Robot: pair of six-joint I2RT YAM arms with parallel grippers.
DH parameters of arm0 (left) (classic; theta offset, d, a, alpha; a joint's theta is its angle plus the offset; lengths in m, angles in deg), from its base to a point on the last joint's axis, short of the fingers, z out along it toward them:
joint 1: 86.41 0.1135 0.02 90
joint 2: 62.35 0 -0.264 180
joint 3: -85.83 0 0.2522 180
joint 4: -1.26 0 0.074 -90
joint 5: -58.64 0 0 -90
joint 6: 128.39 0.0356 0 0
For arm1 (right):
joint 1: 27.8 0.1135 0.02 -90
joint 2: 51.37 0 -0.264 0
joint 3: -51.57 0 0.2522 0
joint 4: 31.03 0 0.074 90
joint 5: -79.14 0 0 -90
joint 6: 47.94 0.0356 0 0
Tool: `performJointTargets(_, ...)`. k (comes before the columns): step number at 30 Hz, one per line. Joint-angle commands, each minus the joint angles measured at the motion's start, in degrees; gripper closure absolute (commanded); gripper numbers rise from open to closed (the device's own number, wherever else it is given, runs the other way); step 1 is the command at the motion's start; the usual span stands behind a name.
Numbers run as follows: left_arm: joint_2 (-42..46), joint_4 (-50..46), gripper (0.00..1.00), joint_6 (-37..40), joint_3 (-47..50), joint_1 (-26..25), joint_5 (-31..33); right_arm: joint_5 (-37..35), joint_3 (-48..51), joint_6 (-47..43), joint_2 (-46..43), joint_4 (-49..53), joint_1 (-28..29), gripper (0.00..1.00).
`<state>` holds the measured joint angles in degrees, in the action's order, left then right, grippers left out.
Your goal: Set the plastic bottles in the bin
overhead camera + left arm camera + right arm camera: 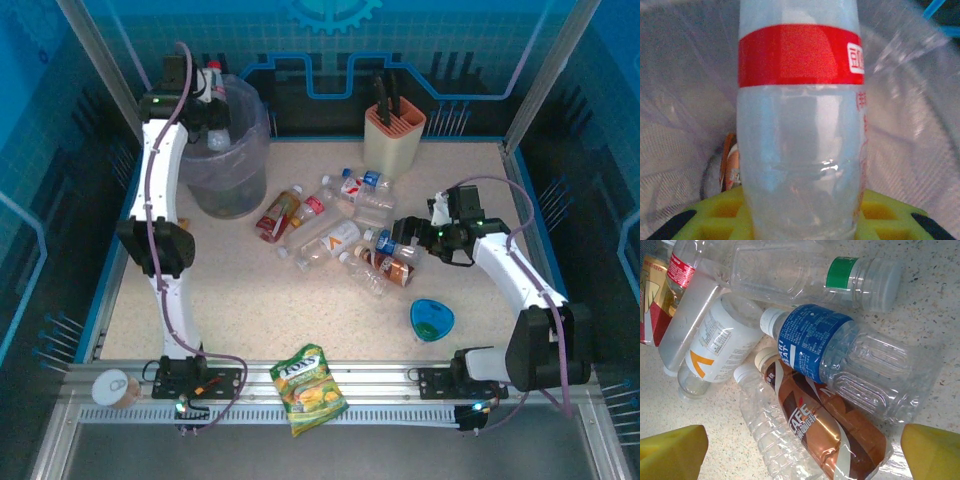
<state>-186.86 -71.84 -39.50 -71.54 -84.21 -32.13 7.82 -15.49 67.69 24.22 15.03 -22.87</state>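
**Left holds a bottle over the bin; right is open above the pile**

Your left gripper [206,108] has its jaws clamped on a clear red-label bottle [800,125]. The yellow pads [725,215] sit on either side of its lower end. The bottle hangs over the mouth of the bin [240,190], at the far left of the table. In the left wrist view the crinkled liner [920,130] lies all round it. An orange-brown item [731,167] rests at the bottom; you cannot tell what it is.

Your right gripper [415,232] has its jaws spread wide. Its fingers [670,450] stand on either side of a brown coffee bottle [825,435], clear of it. A blue-label bottle [810,342] lies against the brown one, with a green-band bottle [840,272] beyond. The other bottles [330,225] lie heaped mid-table, between the bin and the right gripper.
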Motion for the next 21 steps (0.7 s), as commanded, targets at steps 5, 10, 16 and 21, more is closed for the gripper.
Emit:
performJointTargets(5,1.2,-1.0,0.39,1.6,4.2,0.4,-2.6,-3.0,-2.0,-5.1,2.7,0.3,-0.5,0.00)
performJointTargets(10,1.9,-1.0,0.25,2.1,5.0,0.4,-2.6,-6.9,-4.8,-11.6,7.3,1.7,-0.2,0.02)
performJointTargets(16,3.3,-1.3,0.15,2.8,4.5,0.4,-2.6,-10.7,-6.1,-17.0,10.4,2.7,0.6,0.05)
performJointTargets(21,4.4,-2.3,0.11,3.4,2.0,0.4,-2.6,-8.9,-8.0,-16.6,12.9,-0.3,0.7,0.11)
